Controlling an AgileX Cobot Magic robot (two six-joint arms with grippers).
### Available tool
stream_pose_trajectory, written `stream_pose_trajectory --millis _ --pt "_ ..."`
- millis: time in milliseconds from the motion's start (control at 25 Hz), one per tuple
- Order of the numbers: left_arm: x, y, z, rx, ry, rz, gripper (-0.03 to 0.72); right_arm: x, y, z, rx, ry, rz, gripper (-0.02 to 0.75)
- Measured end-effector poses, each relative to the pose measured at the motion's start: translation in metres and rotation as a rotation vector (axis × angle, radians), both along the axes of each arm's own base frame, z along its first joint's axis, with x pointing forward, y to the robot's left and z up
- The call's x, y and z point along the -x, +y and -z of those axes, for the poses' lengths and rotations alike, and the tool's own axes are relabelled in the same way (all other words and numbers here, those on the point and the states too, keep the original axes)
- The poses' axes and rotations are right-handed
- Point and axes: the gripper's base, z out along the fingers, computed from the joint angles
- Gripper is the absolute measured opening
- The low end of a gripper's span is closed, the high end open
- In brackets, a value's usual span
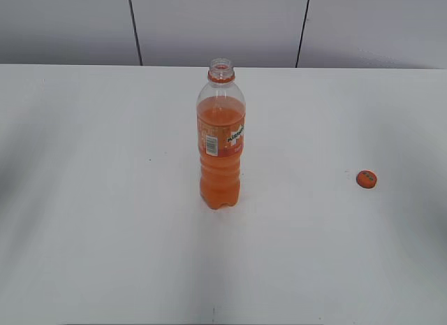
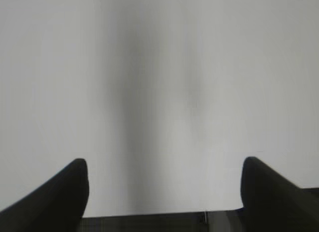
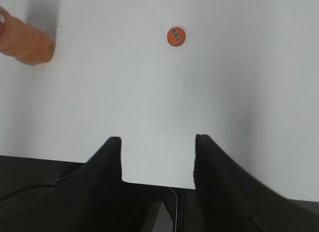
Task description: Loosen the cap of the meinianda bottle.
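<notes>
Bottle (image 1: 221,147) upright mid-bench (image 1: 84,234), neck open; cap (image 1: 366,178) off, lying well apart to right. Left fingers (image 2: 164,192) spread wide, empty; right fingers (image 3: 158,162) parted, empty, near bench edge. Risk: any arm sweep tips uncapped bottle, spills soda

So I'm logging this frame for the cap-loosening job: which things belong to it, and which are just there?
Part of the job:
- meinianda bottle, upright, neck open
- cap, already off, lying on the table to the bottle's right
- left tool and right tool, both open, holding nothing

Just there:
- white table
- grey wall panels behind
</notes>
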Motion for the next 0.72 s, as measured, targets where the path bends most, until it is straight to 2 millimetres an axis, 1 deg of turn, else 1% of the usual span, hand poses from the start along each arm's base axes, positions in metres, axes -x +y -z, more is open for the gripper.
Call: stream_pose_trajectory --millis 200,240,280,320,360,400,560,720 --pt "0.057 0.007 0.012 -0.002 -0.033 -0.006 0.562 0.032 -0.005 0.016 0.021 -0.011 -0.037 0.357" --pt "0.066 0.008 0.014 0.003 -0.043 -0.009 0.562 0.040 -0.006 0.019 0.024 -0.022 -0.043 0.357" --pt "0.077 0.009 0.017 0.010 -0.058 -0.010 0.562 0.052 -0.008 0.017 0.022 -0.058 -0.045 0.357" --pt "0.087 0.009 0.019 0.024 -0.083 -0.009 0.562 0.058 -0.009 0.021 0.023 -0.064 -0.047 0.357" --pt "0.102 0.010 0.018 0.048 -0.136 -0.006 0.562 0.064 -0.010 0.023 0.021 -0.082 -0.047 0.357" --pt "0.112 0.009 0.019 0.077 -0.182 -0.001 0.562 0.069 -0.010 0.025 0.020 -0.101 -0.046 0.357" --pt "0.148 0.006 0.024 0.178 -0.341 0.018 0.562 0.087 -0.013 0.040 0.021 -0.147 -0.054 0.357" --pt "0.180 0.007 0.034 0.219 -0.460 0.030 0.562 0.106 -0.016 0.060 0.049 -0.182 -0.102 0.357"
